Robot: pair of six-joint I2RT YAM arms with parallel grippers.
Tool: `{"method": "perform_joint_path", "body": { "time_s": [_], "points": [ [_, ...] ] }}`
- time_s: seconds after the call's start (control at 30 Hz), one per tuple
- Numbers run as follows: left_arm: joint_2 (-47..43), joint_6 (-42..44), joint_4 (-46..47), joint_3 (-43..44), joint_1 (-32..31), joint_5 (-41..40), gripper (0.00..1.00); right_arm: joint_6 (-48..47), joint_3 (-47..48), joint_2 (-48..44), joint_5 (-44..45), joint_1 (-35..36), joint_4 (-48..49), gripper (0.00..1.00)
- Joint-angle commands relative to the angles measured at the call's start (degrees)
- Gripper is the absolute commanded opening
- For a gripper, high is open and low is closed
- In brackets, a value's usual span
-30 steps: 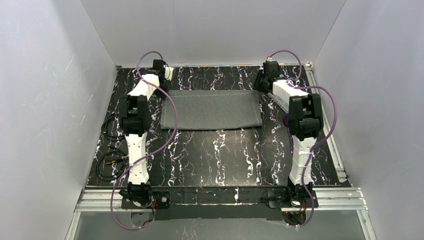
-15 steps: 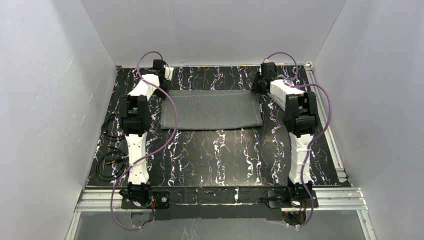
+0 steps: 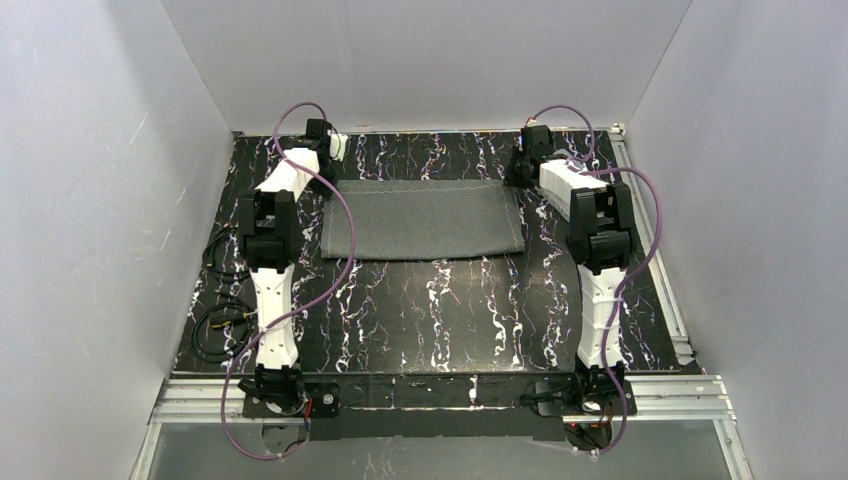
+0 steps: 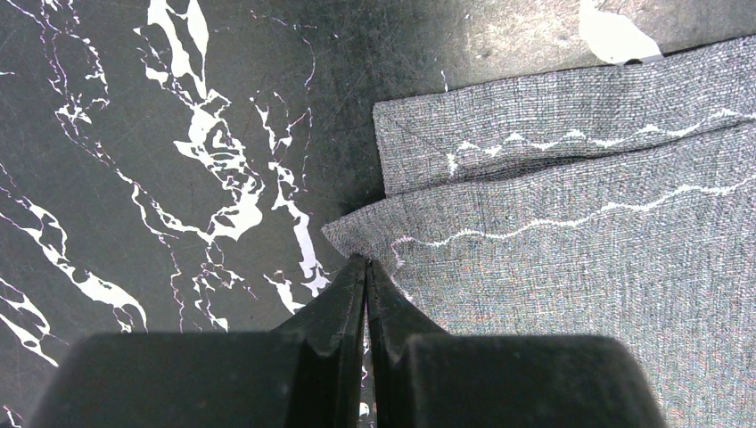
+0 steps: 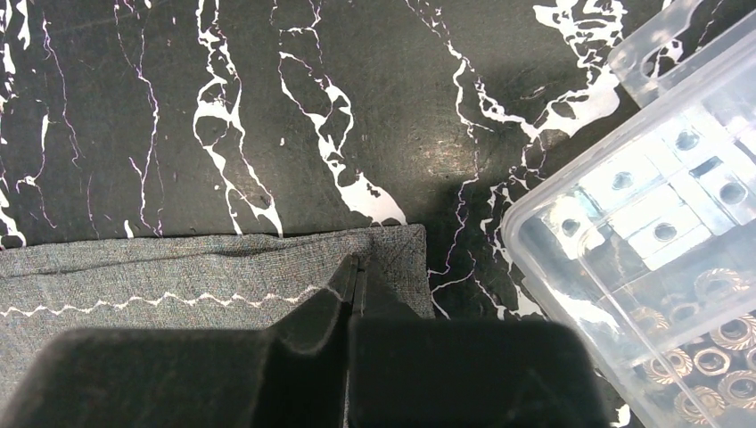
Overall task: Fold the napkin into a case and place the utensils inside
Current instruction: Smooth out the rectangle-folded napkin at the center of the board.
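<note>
1. Toward the far middle of the black marbled table (image 3: 430,310) lies the napkin (image 3: 425,218), folded into a wide flat band with its long sides running left to right.
2. At the band's far-left corner, 2 layers sit slightly offset, each showing a pale stitched line (image 4: 571,214).
3. Left gripper (image 4: 366,263): its jaws are pressed together, with the tips at the corner of the upper layer. I cannot tell whether fabric is caught between them.
4. Right gripper (image 5: 357,265): its jaws are closed tight, with the tips on the cloth just inside the far-right corner. I cannot tell whether they hold any fabric.
5. Just beside that corner, not touching it, stands a clear plastic box (image 5: 642,223) of metal nuts.
</note>
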Motion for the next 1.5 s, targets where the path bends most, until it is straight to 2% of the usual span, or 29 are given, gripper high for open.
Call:
{"method": "perform_joint_path", "body": {
  "time_s": [0.0, 0.43, 0.93, 1.17, 1.2, 1.27, 1.33, 1.4, 1.47],
  "points": [
    [-2.4, 0.29, -0.82, 1.67, -0.46, 0.42, 0.0, -0.41, 0.26, -2.38, 0.87, 0.34, 0.71, 0.01],
    [-3.42, 0.32, -0.98, 3.28, -1.58, 0.44, 0.0, -0.68, -5.07, -8.62, 6.24, 0.24, 3.11, 0.01],
    [-0.97, 1.25, 0.94, 2.97, -2.03, -2.87, 0.0, -0.62, -2.98, -3.81, 6.68, -0.14, 1.93, 0.01],
    [-1.36, 2.06, 1.86, 1.71, -2.26, -4.05, 0.32, -0.59, -1.71, -2.29, 6.17, -0.09, 1.18, 0.03],
    [-1.85, 2.1, 2.05, 1.03, -2.26, -4.13, 0.46, -0.59, -1.37, -2.15, 6.03, -0.11, 0.83, 0.09],
    [-3.26, 2.3, 2.41, -0.03, -2.27, -4.22, 0.57, -0.56, -0.76, -2.16, 5.83, -0.08, 0.35, 0.28],
    [-5.1, 2.44, 1.51, -0.04, -2.26, -3.97, 0.62, -0.5, -0.57, -2.84, 6.15, -0.05, -0.05, 0.53],
    [-7.89, 2.86, -0.36, 0.61, -2.26, -3.1, 0.67, -0.51, -0.82, -4.53, 6.94, -0.07, -0.26, 0.65],
    [-10.7, 3.6, -3.29, 1.78, -2.26, -0.75, 0.69, -0.44, -1.12, -7.02, 8.04, -0.06, -0.71, 0.71]
  ]
}}
